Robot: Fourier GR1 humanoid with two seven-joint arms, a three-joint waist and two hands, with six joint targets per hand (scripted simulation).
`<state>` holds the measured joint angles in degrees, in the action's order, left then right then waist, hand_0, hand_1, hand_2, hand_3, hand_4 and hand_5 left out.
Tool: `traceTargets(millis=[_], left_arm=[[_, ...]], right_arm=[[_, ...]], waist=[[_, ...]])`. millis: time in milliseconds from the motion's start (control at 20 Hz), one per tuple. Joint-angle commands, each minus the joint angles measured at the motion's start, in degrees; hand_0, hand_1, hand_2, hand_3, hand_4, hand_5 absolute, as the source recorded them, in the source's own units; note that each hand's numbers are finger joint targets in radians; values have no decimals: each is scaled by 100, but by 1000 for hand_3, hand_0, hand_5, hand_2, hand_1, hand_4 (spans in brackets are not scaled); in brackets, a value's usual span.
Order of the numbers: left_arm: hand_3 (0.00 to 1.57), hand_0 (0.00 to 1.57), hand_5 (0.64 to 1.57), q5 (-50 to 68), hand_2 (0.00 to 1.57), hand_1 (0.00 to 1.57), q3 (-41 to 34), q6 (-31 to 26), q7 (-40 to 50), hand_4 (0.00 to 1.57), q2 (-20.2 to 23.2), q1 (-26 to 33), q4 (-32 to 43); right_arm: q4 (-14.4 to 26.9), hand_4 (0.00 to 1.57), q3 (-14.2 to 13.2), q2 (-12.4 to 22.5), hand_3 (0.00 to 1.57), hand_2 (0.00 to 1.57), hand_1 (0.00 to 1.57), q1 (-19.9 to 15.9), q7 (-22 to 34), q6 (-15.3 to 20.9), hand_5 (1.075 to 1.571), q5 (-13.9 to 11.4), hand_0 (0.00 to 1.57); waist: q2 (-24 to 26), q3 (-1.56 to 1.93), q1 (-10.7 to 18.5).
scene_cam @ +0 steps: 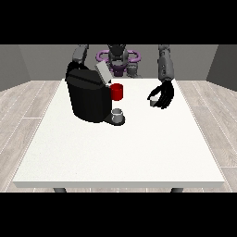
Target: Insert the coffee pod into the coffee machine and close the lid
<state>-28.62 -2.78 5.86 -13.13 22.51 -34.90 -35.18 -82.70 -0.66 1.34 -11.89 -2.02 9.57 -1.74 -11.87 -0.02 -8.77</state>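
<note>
My hand point(163, 96) at the view's right curls round the coffee pod point(153, 102), well apart from the coffee machine point(89, 95).
The machine's lid point(102, 71) stands raised; a red cup-shaped part sits high at the machine's front and a grey cup point(118, 114) sits low on its base.

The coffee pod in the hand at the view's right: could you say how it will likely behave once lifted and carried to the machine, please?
The coffee pod looks small beside the hand curled round it, so it is probably light. It seems a short round cup, so it may roll if laid sideways on the table. It looks rigid, though that is hard to tell.
</note>
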Motion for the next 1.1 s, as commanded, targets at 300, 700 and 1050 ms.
traceTargets(millis=[300,700,1050], left_arm=[[890,1028,1571,-633,1112,1028,176,345,11,287,96,-223,510],[1410,1477,1571,-419,1470,1477,96,-427,-457,632,250,-760,135],[1315,1243,1571,-369,1327,1243,46,-968,-416,535,313,-1156,-41]], right_arm=[[-95,505,140,-130,0,0,0,-80,99,8,1571,190,0],[404,414,-350,165,0,0,0,-156,2,-217,1571,393,0],[668,438,-49,-125,0,0,0,167,-237,61,1571,241,0]], waist=[[2,0,-158],[245,4,-28],[457,3,-27]])
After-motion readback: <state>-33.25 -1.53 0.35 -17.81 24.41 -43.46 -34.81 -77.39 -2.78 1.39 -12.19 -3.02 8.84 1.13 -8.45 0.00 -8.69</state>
